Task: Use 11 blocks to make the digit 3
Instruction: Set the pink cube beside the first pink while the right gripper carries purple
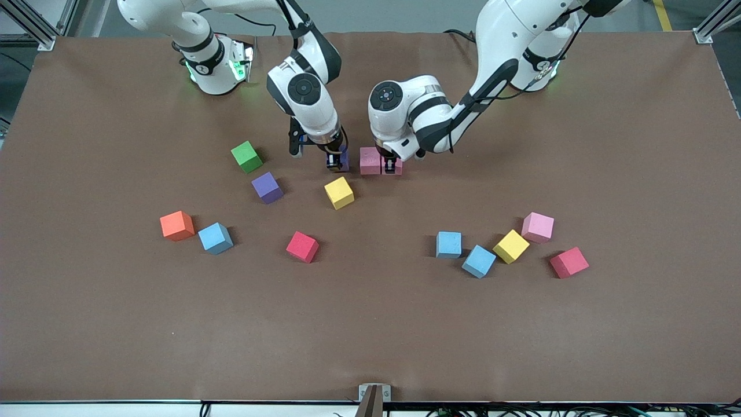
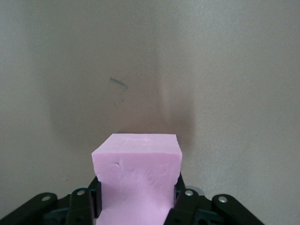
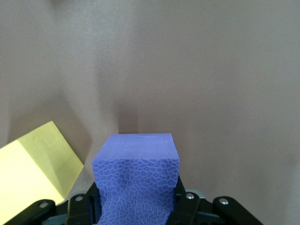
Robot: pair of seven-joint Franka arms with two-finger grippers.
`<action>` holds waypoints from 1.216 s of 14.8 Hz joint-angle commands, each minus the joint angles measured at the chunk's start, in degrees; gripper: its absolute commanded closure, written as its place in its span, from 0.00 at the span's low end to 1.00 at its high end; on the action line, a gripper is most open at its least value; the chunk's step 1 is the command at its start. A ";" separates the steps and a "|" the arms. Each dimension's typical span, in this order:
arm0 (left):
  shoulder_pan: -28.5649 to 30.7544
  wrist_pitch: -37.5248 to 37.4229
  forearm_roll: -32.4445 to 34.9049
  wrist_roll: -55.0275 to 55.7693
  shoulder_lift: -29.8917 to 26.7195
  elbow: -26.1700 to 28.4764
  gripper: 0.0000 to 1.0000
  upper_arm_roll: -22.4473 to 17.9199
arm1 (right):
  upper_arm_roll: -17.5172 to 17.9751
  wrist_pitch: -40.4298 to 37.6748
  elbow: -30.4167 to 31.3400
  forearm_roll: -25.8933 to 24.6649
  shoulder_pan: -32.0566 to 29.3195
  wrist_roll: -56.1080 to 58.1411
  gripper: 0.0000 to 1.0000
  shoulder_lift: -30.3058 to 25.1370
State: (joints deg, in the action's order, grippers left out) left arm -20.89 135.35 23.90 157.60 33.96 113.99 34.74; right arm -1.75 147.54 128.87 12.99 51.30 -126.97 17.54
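My right gripper (image 1: 334, 160) is shut on a purple block (image 1: 344, 157), low over the table's middle; the right wrist view shows that block (image 3: 136, 164) between the jaws of the gripper (image 3: 136, 202). My left gripper (image 1: 391, 164) is shut on a pink block (image 1: 396, 168), seen close in the left wrist view (image 2: 136, 159), right beside another pink block (image 1: 370, 160). A yellow block (image 1: 339, 192) lies just nearer the camera than the right gripper and also shows in the right wrist view (image 3: 33, 168). A second purple block (image 1: 267, 187) lies toward the right arm's end.
A green cube (image 1: 246, 156) and an orange cube (image 1: 177, 225) lie toward the right arm's end, with a light blue block (image 1: 215, 238) and a red block (image 1: 302, 247). Toward the left arm's end lie two light blue (image 1: 448, 244), yellow (image 1: 511, 246), pink (image 1: 538, 227) and red (image 1: 569, 262) blocks.
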 commanded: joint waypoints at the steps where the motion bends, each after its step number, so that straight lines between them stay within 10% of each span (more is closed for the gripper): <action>1: -1.25 -0.09 0.18 7.11 0.84 -1.23 0.47 -0.47 | -0.45 0.38 -1.08 1.34 1.09 -0.82 1.00 0.57; 4: -1.17 -0.09 0.53 7.11 0.84 -1.40 0.37 -0.47 | -0.45 1.78 -1.43 1.25 1.26 -1.34 1.00 1.88; 6: -0.82 -0.09 1.41 6.93 0.49 -1.40 0.00 -0.38 | -0.45 1.79 -1.87 1.25 1.26 -1.35 1.00 2.32; 18: 0.33 -11.49 -7.80 -5.69 -14.36 2.20 0.00 0.41 | -0.45 1.96 -3.89 1.25 1.35 -1.35 1.00 4.96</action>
State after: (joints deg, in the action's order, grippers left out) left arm -20.78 126.77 19.06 154.44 24.10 113.71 35.14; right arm -1.75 148.97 125.54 13.16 51.65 -127.61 21.67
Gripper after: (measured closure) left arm 0.000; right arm 0.427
